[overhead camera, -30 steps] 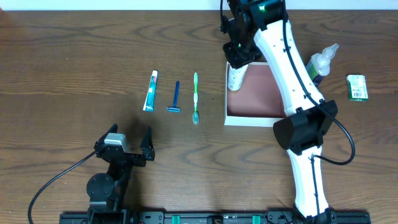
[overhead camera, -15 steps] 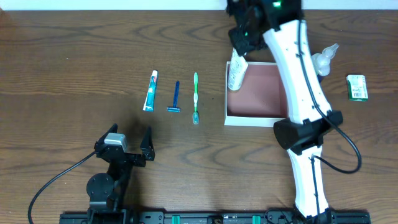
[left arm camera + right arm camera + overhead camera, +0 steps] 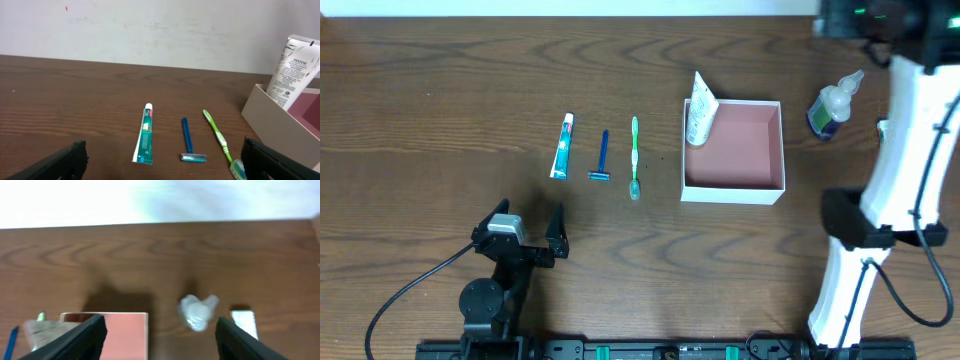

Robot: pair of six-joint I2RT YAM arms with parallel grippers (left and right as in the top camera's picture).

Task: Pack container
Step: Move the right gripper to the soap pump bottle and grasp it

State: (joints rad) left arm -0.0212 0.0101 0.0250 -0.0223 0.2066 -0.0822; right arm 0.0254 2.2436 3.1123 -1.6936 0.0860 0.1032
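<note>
Overhead view: the container (image 3: 745,150) is being shown right of centre, a white tube (image 3: 699,110) being leaned inside its upper-left corner. The left gripper (image 3: 529,214), at lower left, is being held released, its jaws spread wide and empty. In the right wrist view the right gripper (image 3: 160,326) is being held with jaws parted, grasping nothing, above a bottle (image 3: 830,105).

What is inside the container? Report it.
Only a white tube, leaning in the far left corner of the container; the remaining floor is bare. The patch beneath the tube is covered.
</note>
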